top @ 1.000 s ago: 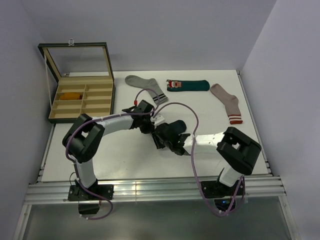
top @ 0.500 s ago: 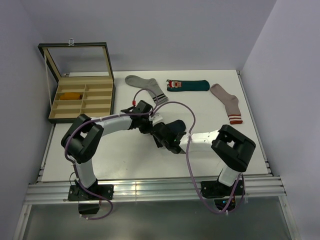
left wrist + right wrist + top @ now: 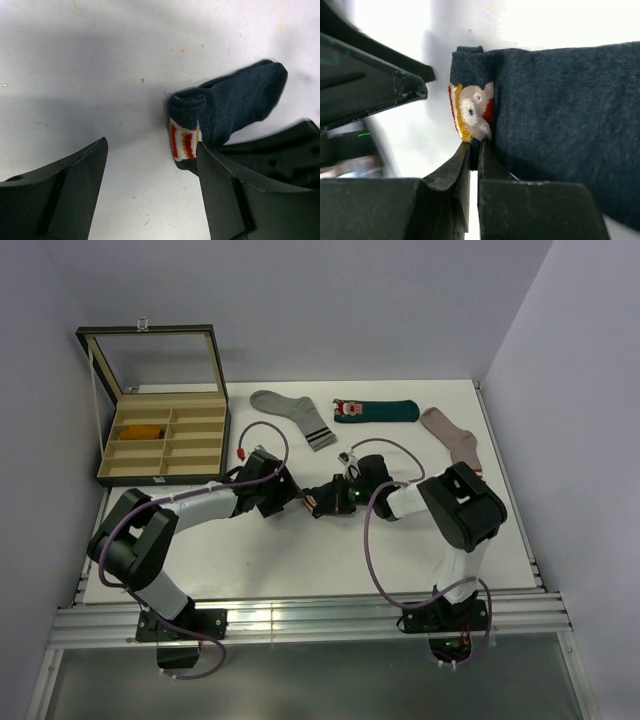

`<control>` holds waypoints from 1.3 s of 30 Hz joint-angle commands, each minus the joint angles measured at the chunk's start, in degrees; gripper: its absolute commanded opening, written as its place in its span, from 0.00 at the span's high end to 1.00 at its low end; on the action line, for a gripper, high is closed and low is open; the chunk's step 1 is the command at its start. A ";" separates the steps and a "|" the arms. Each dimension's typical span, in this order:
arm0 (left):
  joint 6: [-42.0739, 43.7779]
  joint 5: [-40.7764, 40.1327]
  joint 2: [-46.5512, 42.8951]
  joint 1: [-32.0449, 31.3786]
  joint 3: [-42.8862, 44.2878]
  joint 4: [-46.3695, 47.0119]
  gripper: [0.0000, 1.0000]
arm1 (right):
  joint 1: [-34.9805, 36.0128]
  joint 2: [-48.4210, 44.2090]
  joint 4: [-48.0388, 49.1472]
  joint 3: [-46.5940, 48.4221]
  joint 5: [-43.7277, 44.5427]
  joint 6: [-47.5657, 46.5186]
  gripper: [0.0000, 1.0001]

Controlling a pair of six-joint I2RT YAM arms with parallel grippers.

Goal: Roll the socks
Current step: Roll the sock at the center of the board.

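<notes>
**White table, navy sock partly rolled, right jaws pinching it**

A matte white table (image 3: 300, 550), lightly speckled and scuffed, is sitting between plain pale lilac walls. Near its middle the navy sock (image 3: 338, 497) is lying with its cuff end folded over into a small thick roll. The knit is looking soft and fuzzy, with a red, white and yellow figure patch showing on the rolled edge, and the rounded toe is sticking out flat from the roll.

The right gripper (image 3: 474, 146) is clamping the roll's edge. Its black jaws are standing almost together with a sliver of fabric between them, right under the figure patch. The left gripper (image 3: 150, 150) is hanging just beside the roll with its smooth black wedge-shaped jaws spread wide. The roll's patterned end is showing between them, and they are not touching the sock.

Along the far edge, the teal sock (image 3: 378, 411) is lying flat and straight. The grey sock (image 3: 292, 412) with dark cuff stripes is lying to its left and the pinkish sock (image 3: 455, 445) with a red-striped cuff to its right.

At far left an open box (image 3: 225, 435) with a dark frame, tan dividers and a glass lid is holding the mustard sock (image 3: 143, 431), bundled up in one left compartment.
</notes>
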 commanded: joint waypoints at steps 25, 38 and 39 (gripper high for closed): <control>0.67 7.31 3.86 -1.64 -1.18 13.01 0.40 | -9.30 13.76 6.64 0.68 -19.70 15.26 0.96; -0.29 3.44 9.22 -1.91 2.07 6.42 0.64 | -9.04 11.22 -6.10 4.99 -16.10 8.32 0.91; -0.12 3.09 9.75 -1.91 2.68 6.24 0.65 | -8.86 10.78 -7.07 5.16 -15.57 7.70 0.91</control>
